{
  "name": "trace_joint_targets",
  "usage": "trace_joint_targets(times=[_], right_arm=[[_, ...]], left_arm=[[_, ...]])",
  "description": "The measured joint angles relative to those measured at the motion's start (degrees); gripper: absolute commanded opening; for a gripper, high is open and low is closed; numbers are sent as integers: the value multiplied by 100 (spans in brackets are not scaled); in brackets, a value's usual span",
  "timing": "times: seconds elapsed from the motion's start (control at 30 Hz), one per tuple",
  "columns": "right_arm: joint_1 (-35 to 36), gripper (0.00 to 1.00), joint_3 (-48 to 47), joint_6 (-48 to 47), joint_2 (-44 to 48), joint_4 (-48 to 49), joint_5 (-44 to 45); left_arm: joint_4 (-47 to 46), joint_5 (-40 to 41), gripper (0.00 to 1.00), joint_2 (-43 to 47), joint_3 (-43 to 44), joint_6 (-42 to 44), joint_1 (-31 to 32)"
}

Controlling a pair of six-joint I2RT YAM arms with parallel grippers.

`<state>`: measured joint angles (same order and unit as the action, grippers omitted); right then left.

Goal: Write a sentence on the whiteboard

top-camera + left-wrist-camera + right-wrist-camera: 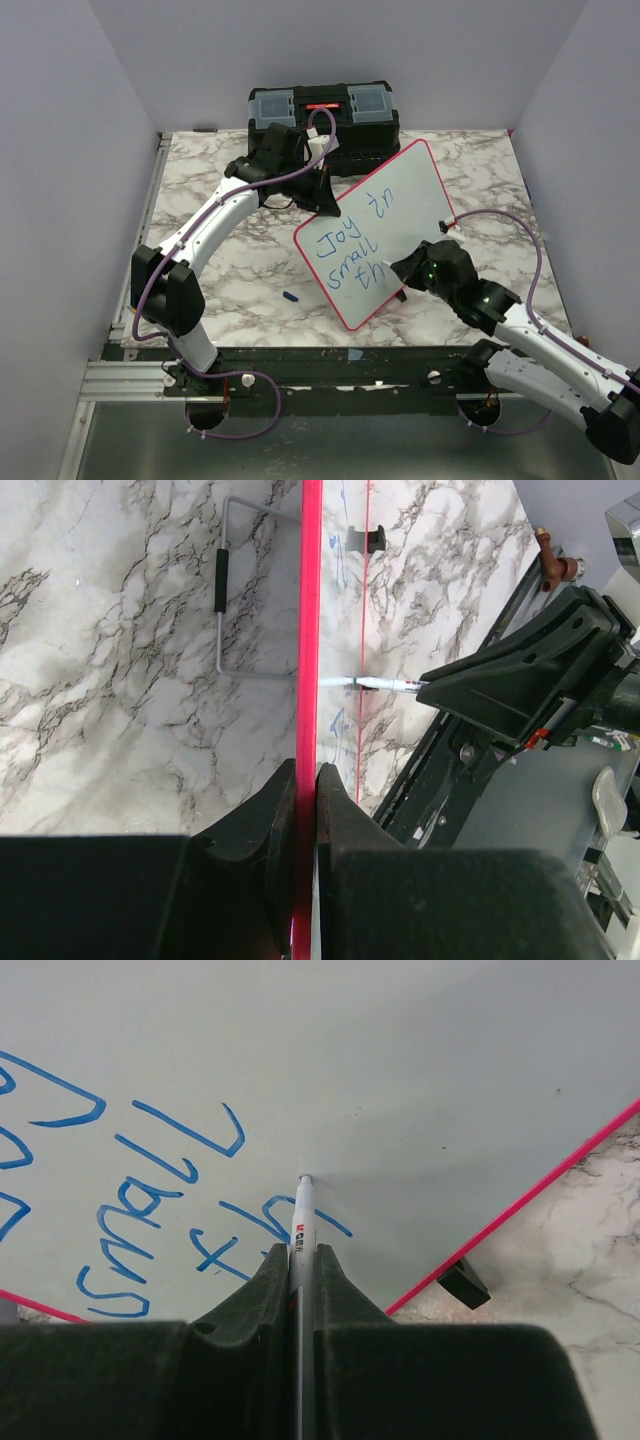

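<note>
Clamping the whiteboard over marbled table between grey walls, left jaws sit closed; right jaws pinch marker.

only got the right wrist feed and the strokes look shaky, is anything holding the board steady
observer: yes, the left gripper is shut on the red rim of the whiteboard, on its far long edge.
operator: what's the top line say, i only see small th
observer: the top external view reads "Joy in" above "small th".
operator: anything loose on the table
observer: a small blue piece, possibly the cap of the marker, lies on the marble left of the board's near corner, apart from it.
</note>
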<state>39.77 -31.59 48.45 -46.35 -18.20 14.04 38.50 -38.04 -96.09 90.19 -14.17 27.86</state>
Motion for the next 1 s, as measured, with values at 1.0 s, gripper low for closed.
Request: trace_joint_targets(times=[1.0], right_arm=[[0, 1, 70, -2, 144, -800, -42]], left_arm=[[2, -2, 0, 0, 0, 2, -2]])
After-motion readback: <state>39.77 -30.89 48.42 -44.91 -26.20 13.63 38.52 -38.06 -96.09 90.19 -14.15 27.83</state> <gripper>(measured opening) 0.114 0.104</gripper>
